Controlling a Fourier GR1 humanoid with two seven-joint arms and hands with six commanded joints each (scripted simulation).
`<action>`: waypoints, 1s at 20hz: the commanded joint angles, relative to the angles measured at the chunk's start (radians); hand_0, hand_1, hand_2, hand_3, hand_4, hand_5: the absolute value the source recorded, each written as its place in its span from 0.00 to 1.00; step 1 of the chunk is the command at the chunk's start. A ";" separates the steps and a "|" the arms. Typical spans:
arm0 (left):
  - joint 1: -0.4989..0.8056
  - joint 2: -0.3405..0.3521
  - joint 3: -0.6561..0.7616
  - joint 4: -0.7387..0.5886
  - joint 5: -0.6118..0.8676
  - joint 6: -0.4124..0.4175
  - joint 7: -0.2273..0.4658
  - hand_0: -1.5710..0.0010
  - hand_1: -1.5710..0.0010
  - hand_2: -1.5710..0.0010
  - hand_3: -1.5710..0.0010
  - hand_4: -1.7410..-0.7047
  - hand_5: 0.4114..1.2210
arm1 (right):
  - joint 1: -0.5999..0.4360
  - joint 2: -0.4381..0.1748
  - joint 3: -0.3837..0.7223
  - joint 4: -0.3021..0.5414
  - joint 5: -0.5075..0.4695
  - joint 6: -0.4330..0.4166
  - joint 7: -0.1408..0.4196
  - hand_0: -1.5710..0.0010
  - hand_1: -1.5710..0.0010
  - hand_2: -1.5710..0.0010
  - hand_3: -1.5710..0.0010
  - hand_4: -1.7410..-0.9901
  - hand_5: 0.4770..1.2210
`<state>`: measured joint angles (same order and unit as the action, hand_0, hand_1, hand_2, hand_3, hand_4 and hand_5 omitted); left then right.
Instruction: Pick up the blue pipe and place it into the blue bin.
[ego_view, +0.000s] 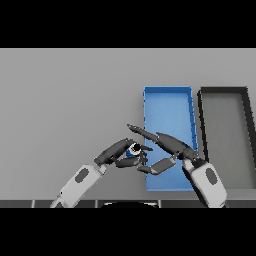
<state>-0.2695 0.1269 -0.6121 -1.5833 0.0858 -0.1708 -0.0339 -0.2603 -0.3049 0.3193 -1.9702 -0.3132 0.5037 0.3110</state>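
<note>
On the grey table (65, 100), just left of the blue bin (168, 102), the two dark hands meet near the lower middle of the head view. Left hand (116, 152): it enters from the lower left on a white and grey arm, and its fingers and thumb are curled round the blue pipe (132, 151), which shows only as a small blue patch with a pale round end between the fingertips. The pipe is held above the table surface or at it; which of the two cannot be told from this single view. It lies outside the bin, close to the bin's left wall and level with the lower half of that wall. Right hand (167, 150): it enters from the lower right, its forearm crossing the bin's near right corner, and reaches leftward over the bin's lower part. Its fingers are straight and spread, the longest pointing up and to the left past the bin's left wall, with the tips just beside the pipe and the left hand's fingers; whether they touch the pipe cannot be told. The bin is a long rectangular tray with its long axis running away from the robot. Black bin (222, 91): a tray of similar shape, set just to the right of the blue one, parallel to it and apart from both hands.
</note>
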 joint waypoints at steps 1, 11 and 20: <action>0.002 0.013 0.010 -0.002 0.009 -0.010 -0.013 0.00 0.00 0.00 0.03 0.00 1.00 | -0.018 0.015 0.021 0.006 0.006 0.004 0.013 1.00 1.00 1.00 1.00 0.68 0.07; -0.029 0.080 -0.013 -0.007 -0.064 -0.051 0.120 0.37 0.44 0.46 0.48 0.18 1.00 | -0.209 0.123 0.075 0.157 0.000 0.057 0.072 0.66 0.66 0.66 0.72 0.51 0.04; 0.030 -0.001 0.023 -0.026 -0.010 -0.023 -0.010 0.11 0.12 0.17 0.13 0.04 1.00 | -0.205 0.159 0.100 0.171 -0.048 0.080 0.032 0.09 0.09 0.09 0.13 0.40 0.73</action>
<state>-0.2393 0.1254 -0.5892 -1.6088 0.0778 -0.1957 -0.0441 -0.4659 -0.1460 0.4188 -1.7998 -0.3616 0.5847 0.3420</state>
